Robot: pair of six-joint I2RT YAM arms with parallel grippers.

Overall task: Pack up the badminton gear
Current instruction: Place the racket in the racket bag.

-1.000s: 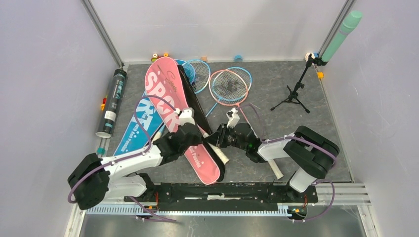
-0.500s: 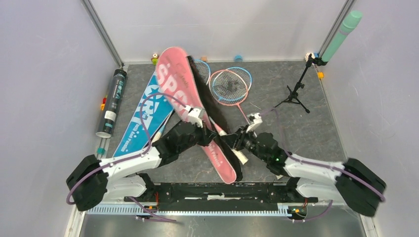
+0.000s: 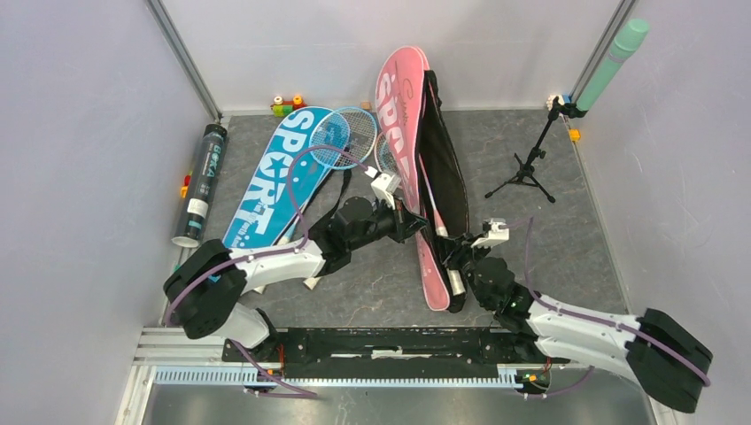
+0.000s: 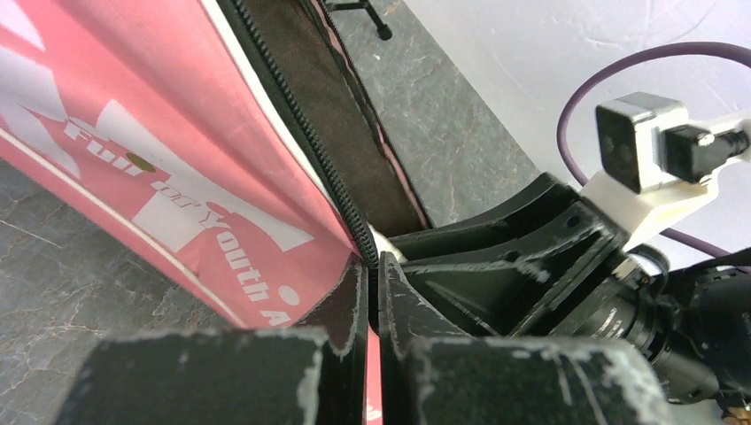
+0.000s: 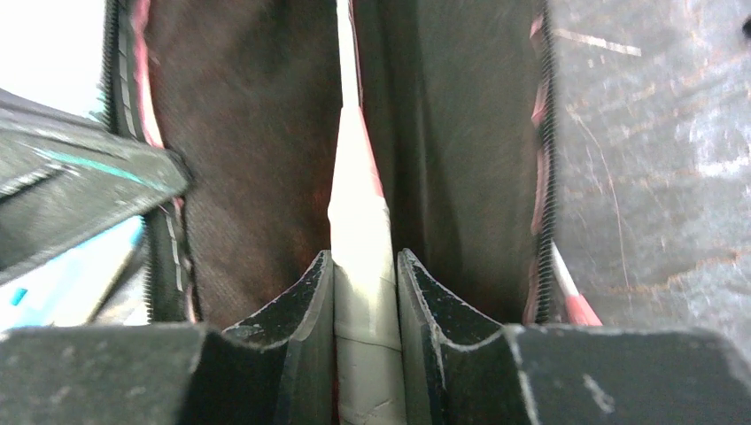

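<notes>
The pink racket bag (image 3: 400,97) stands on edge in the middle, its top against the back wall and its dark lining (image 3: 445,168) open to the right. My left gripper (image 3: 406,226) (image 4: 374,261) is shut on the bag's zipper edge (image 4: 305,133). My right gripper (image 3: 455,266) (image 5: 365,257) is shut on a racket's white handle (image 3: 457,284) (image 5: 359,212), which runs up into the open bag (image 5: 239,133). The blue bag (image 3: 270,181) lies flat at the left with a blue racket head (image 3: 345,137) on it. A dark tube (image 3: 202,181) lies along the left wall.
A small black tripod (image 3: 527,168) stands at the back right below a green cylinder (image 3: 611,66). Coloured toy blocks (image 3: 285,104) sit at the back wall and by the tube (image 3: 185,186). Walls close in the mat on three sides.
The pink bag has swung right and up off the blue bag, held by the left gripper. The right gripper, still on the handle, has moved right.
</notes>
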